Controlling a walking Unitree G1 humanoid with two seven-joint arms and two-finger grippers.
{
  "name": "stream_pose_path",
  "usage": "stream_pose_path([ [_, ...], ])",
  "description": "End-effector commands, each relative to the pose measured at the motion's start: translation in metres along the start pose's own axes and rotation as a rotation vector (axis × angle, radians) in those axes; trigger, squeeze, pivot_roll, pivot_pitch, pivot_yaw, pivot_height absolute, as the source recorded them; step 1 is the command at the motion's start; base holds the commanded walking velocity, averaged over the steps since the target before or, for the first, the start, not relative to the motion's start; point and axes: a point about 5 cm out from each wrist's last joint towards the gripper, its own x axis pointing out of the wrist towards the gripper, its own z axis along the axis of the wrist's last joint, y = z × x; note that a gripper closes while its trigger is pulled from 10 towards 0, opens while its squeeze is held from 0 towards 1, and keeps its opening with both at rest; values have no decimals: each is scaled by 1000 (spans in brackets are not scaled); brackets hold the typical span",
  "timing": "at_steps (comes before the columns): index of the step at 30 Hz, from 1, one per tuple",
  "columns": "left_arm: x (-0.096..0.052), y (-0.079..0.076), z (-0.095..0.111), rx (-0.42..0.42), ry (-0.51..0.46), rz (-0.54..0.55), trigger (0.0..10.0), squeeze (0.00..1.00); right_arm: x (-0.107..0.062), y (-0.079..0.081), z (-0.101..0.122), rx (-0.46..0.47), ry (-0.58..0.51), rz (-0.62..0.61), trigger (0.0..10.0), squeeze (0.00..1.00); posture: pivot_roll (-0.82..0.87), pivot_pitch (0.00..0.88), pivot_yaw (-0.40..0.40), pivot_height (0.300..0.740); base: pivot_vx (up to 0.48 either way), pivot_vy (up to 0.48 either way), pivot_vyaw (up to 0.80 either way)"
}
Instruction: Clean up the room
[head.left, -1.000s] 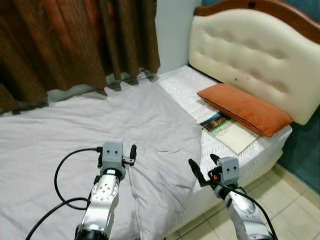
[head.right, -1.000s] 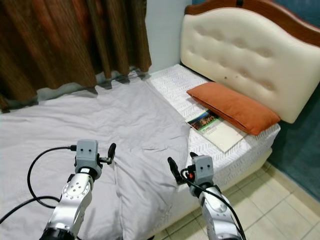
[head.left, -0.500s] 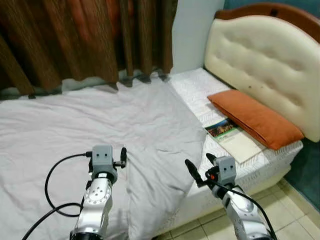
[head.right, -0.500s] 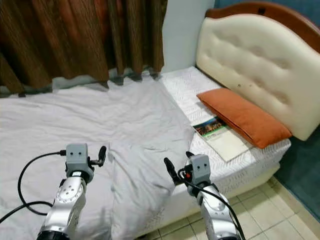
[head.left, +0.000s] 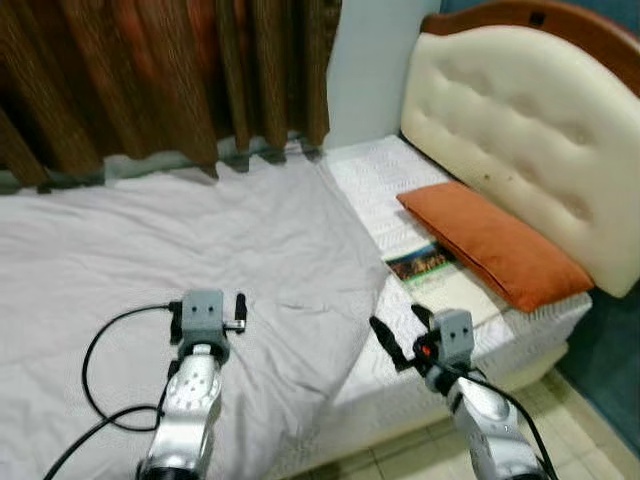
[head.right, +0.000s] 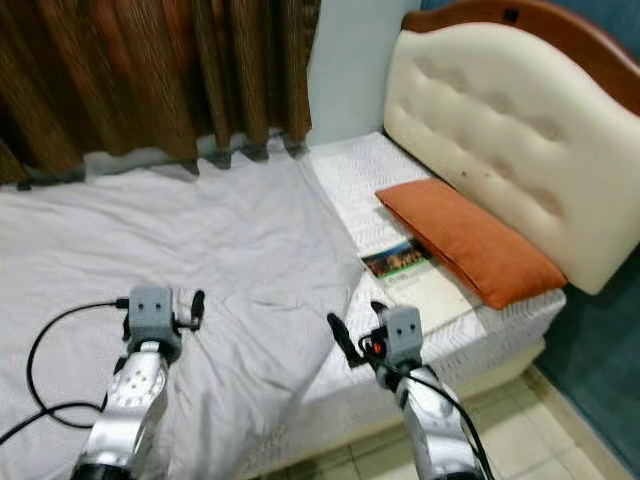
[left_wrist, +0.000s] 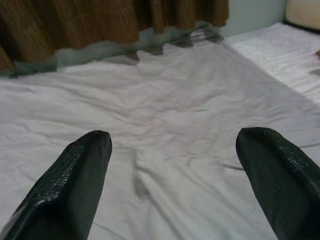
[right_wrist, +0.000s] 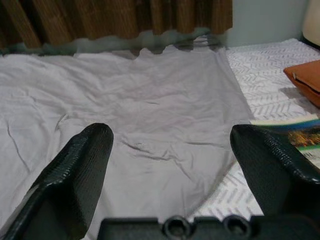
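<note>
pale grey cotton bedsheet (head.left: 200, 240) lies spread over most of the bed, mostly flat w/ a few creases near the middle; its edge nearest the headboard runs diagonally and stops short, leaving the white quilted mattress (head.left: 375, 185) bare up there. on that bare strip sits a rust-orange rectangular pillow (head.left: 490, 245), up against the cream tufted padded headboard (head.left: 520, 120), and a glossy book w/ a colourful cover (head.left: 425, 265) partly tucked under the pillow's near edge. brown pleated curtain (head.left: 150, 70) hangs behind the bed.

left gripper (head.left: 238, 312) hovers well above the sheet, fingers (left_wrist: 80, 175) wide apart, holding nothing. right gripper (head.left: 402, 335) hangs off the bed's near edge, just beside the sheet's corner, fingers (right_wrist: 75, 175) also spread wide, empty.

progress, my read: sheet roughly laid out, so bed-making looks partway done. prob still left: pull sheet up to cover the bare mattress end, smooth the creases, deal w/ the book, square the pillow. neither gripper has hold of anything yet.
</note>
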Motion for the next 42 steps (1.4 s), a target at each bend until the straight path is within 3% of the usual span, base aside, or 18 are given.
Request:
stream_pose_path([
  [1,1,-1,4,-8,-9,2,10000,0,2,0,3,-10,-1,12,10000,0,39,11,-24,740,461,0,0],
  [18,16,1,9,-17,5,-25,10000,0,0,-6,0,-10,13,-16,10000,0,20,0,-19,740,469,0,53],
  [21,17,5,7,-74,33,51,10000,0,-4,-4,-1,3,13,-8,10000,0,7,10,-18,740,480,0,0],
  [25,16,7,-7,-113,98,162,10000,0,-17,-1,-6,-19,42,32,10000,0,-35,66,-25,740,0,0,272],
  [30,15,-3,-12,-99,126,142,10000,0,-29,-3,-9,-16,69,57,10000,0,-59,108,-36,740,0,0,469],
  [33,25,-9,-14,-133,148,67,10000,0,-39,-2,-10,-18,90,68,10000,0,-70,171,-60,740,0,0,421],
  [35,36,3,-15,-72,186,90,10000,0,-57,1,-8,-7,124,76,10000,0,-125,284,-101,740,0,0,206],
  [40,45,12,-14,-82,229,78,10000,0,-81,7,-5,-27,165,91,10000,0,-179,380,-139,740,0,0,0],
  [42,53,21,-5,-83,227,81,10000,0,-101,16,-3,-32,192,112,10000,0,-246,453,-154,740,0,0,0],
])
